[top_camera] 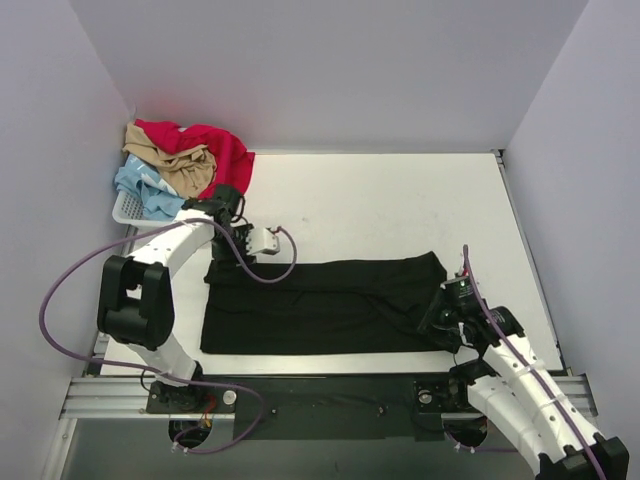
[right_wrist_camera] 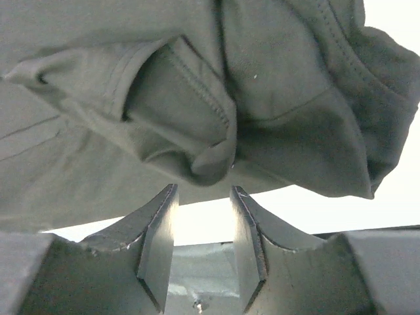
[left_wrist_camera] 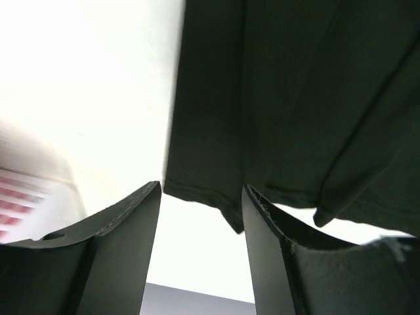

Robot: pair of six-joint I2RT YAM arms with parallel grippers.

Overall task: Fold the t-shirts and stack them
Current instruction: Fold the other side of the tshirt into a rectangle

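Left end effector (top_camera: 262, 240) and right end effector (top_camera: 440, 315) both parted, empty, at opposite ends of large black cloth t-shirt (top_camera: 320, 305), a long folded band on white surface (top_camera: 400, 200); red t-shirt (top_camera: 215, 145), tan t-shirt (top_camera: 180, 165), pale blue t-shirt (top_camera: 140, 185) crumpled in white plastic lattice basket (top_camera: 125, 210); likely early, no stack yet.

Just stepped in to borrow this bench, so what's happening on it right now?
A black t-shirt is being folded; it lies as a long band on the table. The left gripper is at its far left corner, the right gripper at its right end; both are open, holding nothing. A pile of red, tan and pale blue shirts sits in the white basket at the far left.
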